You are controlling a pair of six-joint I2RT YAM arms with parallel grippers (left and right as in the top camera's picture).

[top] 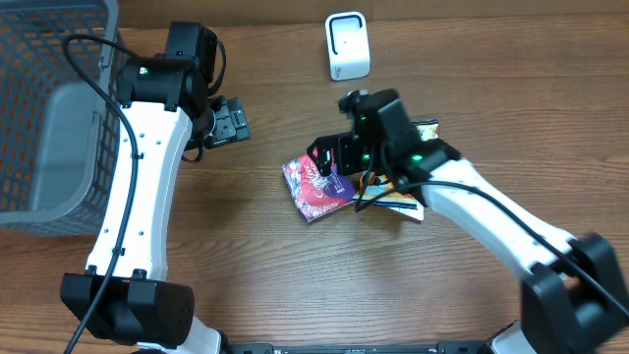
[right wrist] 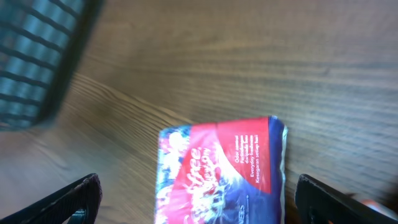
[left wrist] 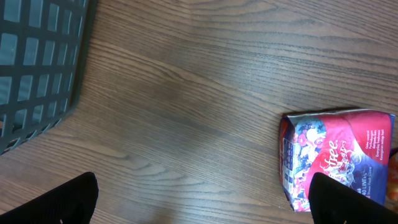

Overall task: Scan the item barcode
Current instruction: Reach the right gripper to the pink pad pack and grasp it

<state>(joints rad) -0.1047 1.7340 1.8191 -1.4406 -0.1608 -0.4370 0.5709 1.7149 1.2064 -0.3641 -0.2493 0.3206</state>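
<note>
Fingers point(right wrist: 68, 202) of your right gripper point(right wrist: 199, 202) stand wide apart and hold nothing; they frame the packet point(right wrist: 221, 168) from above, one dark tip at each lower corner of the right wrist view. Your left gripper point(left wrist: 205, 206) is likewise spread wide and empty, over bare table point(top: 295, 285) well to the left of the packet. The packet lies flat on the wood near the middle of the table, just under the right gripper. It is a glossy rectangular pouch, red with a purple-blue area, white script lettering and small lines of white print; no barcode can be made out on the face that shows. The right wrist view gives you the packet close and nearly centred, though blurred, with the basket point(right wrist: 37, 56) as a dark smear at upper left. The left wrist view shows the same packet sharper at its right edge, along with a strip of small print down its short side and a wide stretch of wood grain between it and the basket. Only the overhead view shows the white scanner point(top: 347, 46) standing upright at the far edge, well apart from the packet, and a second pack point(top: 401, 205), orange and yellow, mostly hidden under the right arm and just beside the red one. Counted: two arms, two grippers, one red packet, one partly hidden pack, one scanner, one grey mesh basket.
</note>
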